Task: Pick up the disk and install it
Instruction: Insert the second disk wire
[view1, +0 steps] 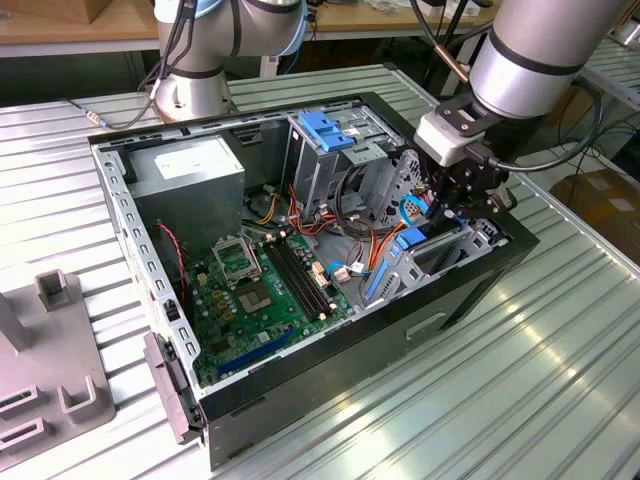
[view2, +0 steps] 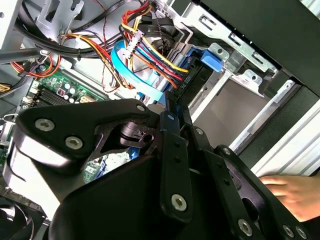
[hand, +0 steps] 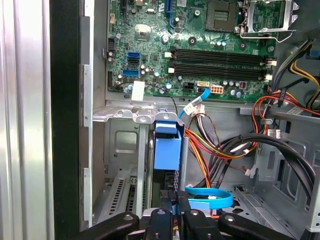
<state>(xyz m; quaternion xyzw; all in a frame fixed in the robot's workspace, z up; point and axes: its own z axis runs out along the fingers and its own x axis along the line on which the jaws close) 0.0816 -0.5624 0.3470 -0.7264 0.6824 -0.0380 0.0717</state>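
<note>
Gripper (view1: 452, 203) low in case (view1: 300, 375) corner at exterior view's right, fingers (hand: 170, 210) narrowed on disk (hand: 166, 147) bracket. Disk on edge in bay, beside cables (hand: 220, 150). Hand (view2: 295, 192) nearby.

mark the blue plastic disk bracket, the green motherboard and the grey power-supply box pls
Blue plastic disk bracket (hand: 166, 146): first wrist view, its flat blue face.
Green motherboard (hand: 150, 45): first wrist view, bare board area.
Grey power-supply box (view1: 190, 165): exterior view, its white-stickered top.

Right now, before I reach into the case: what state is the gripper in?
Gripper: shut, down at the disk; grip on it cannot be told.
Person's hand: what it holds cannot be told.
</note>
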